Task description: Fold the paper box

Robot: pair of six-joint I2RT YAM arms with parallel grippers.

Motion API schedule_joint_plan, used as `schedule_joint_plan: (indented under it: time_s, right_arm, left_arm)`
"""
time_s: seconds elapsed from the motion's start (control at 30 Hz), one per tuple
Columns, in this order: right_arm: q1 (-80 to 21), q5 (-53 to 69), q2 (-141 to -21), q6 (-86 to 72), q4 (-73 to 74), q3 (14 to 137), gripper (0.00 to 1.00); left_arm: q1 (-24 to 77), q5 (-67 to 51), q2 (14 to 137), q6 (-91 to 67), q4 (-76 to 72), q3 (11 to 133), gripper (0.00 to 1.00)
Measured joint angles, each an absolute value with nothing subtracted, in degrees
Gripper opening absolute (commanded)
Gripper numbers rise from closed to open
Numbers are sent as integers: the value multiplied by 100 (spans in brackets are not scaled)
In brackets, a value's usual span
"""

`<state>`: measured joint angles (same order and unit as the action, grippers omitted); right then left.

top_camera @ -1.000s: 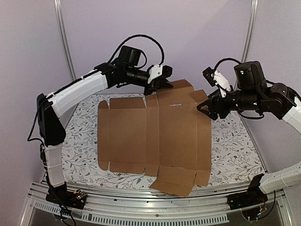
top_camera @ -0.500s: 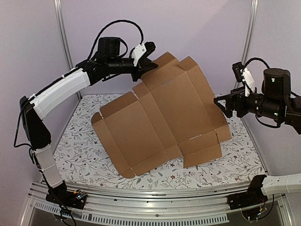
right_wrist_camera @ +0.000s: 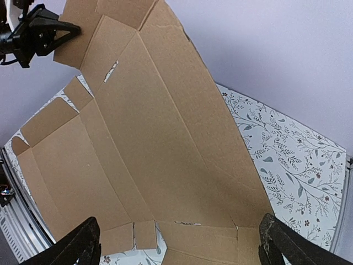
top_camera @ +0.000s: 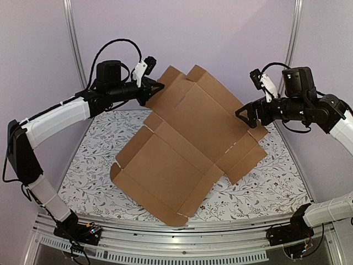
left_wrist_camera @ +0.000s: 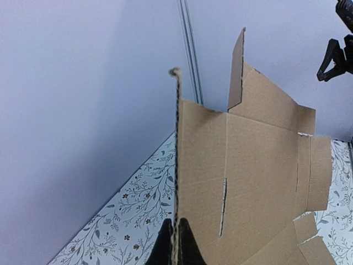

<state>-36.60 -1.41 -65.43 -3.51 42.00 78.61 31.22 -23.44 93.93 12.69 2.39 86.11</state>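
Observation:
The paper box is a flat brown die-cut cardboard sheet with flaps and slots. It hangs tilted and turned diagonally, its high end at the back and its low corner near the table's front edge. My left gripper is shut on the sheet's top left edge, and the left wrist view shows the fingers pinching the cardboard edge-on. My right gripper stands wide open at the sheet's right edge. In the right wrist view its fingers straddle the sheet without touching it.
A floral cloth covers the table. Two metal posts rise at the back corners against a pale wall. An aluminium rail runs along the near edge between the arm bases.
The sheet was square to the table a second ago, its far edge already held up. My left gripper lifted that edge a little higher and swung left, turning it. My right gripper opened wide, pulled right, then came back to the sheet's right edge.

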Motion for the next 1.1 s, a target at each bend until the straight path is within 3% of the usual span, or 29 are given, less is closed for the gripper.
schedule_joint_plan:
  time_s: [0.4,0.63,0.9,1.1]
  right_arm:
    - [-2460,1614,-8001,336,4156,8847,97]
    - [-1914,2453,-8858,860,4338,9319,90]
    - [-1863,3094,-9349,1570,4851,9620,76]
    - [-1863,3404,-9666,1973,5057,9627,71]
  left_arm:
    - [2912,-2300,8473,528,-821,6960,0]
    - [2912,-2171,8123,202,-1162,6051,0]
    - [2912,-1975,7575,-123,-1463,5251,0]
    - [2912,-1909,7229,-469,-1769,4591,0]
